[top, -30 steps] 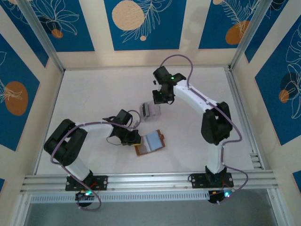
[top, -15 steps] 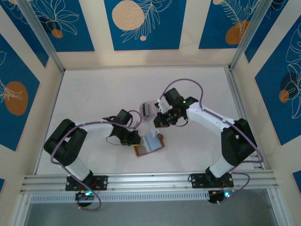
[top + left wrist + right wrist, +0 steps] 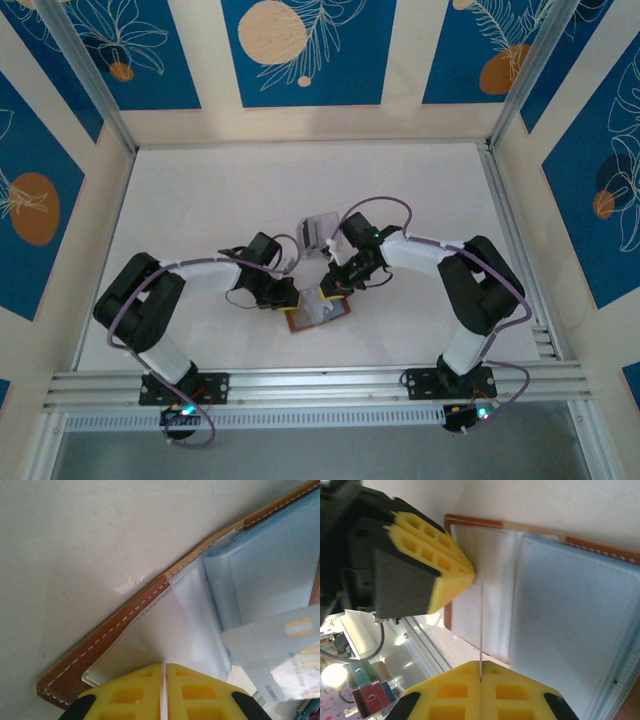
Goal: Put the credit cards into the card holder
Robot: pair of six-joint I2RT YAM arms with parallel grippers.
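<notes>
The card holder, a brown wallet, lies open on the table with its bluish-grey pockets facing up. My left gripper sits at its left end, and its yellow fingers are shut on the thin clear pocket flap. My right gripper hovers just over the wallet's far edge, shut on one of the credit cards. In the right wrist view that card is edge-on, its tip close to the left gripper's fingers. In the left wrist view the credit card is greyish and hangs over the open pocket.
A clear slotted stand stands just behind the wallet, close to the right arm's wrist. The aluminium rail runs along the near edge, and panelled walls enclose the white table.
My right arm has swung from above the stand down and toward me, bringing the card over the wallet. The left arm has stayed still, holding the flap.
</notes>
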